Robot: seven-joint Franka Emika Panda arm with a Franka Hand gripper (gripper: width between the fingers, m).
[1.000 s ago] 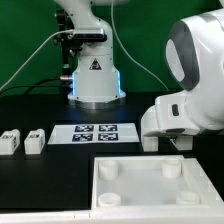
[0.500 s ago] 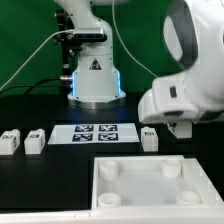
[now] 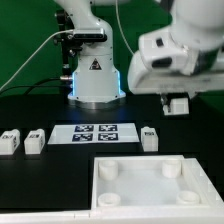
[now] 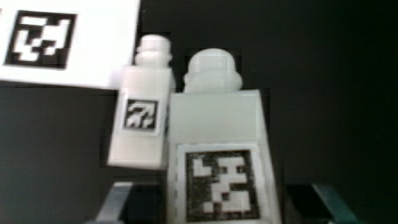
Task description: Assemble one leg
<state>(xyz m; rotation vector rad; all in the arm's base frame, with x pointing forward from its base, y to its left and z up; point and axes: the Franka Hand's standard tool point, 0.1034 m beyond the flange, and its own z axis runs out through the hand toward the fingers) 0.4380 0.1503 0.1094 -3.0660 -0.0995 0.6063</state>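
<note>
Exterior view, from its left: far-left leg [image 3: 10, 142] and second leg [image 3: 34, 140] sit side by side, apart, near the left edge of the black table [image 3: 40, 105]. The marker board [image 3: 97, 133] lies flat mid-table in front of the robot base [image 3: 97, 75]. A third leg [image 3: 150, 138] lies flat just off the marker board's right end. Above it and to its right hangs the gripper [image 3: 177, 104], clamped narrow on the leg [image 3: 178, 106]. That leg is in the air, clear of the table and apart from the third leg. The white tray [image 3: 100, 172] with round corner sockets fills the table's front right corner.

In the wrist view the leg [image 4: 221, 130] is large and central between the gripper [image 4: 222, 205] fingers [image 4: 128, 200], its tag facing the camera and its rounded peg pointing away. The third leg [image 4: 139, 110] shows smaller beside it, and whether they touch is unclear. A corner of the marker board [image 4: 63, 40] is in frame.

Hard to see: the fingers are dark blurred stubs cut by the frame, so pad contact is not visible. In the exterior view the arm is cropped at the top and right and the tray at the bottom and right. The tags are too small to read.
</note>
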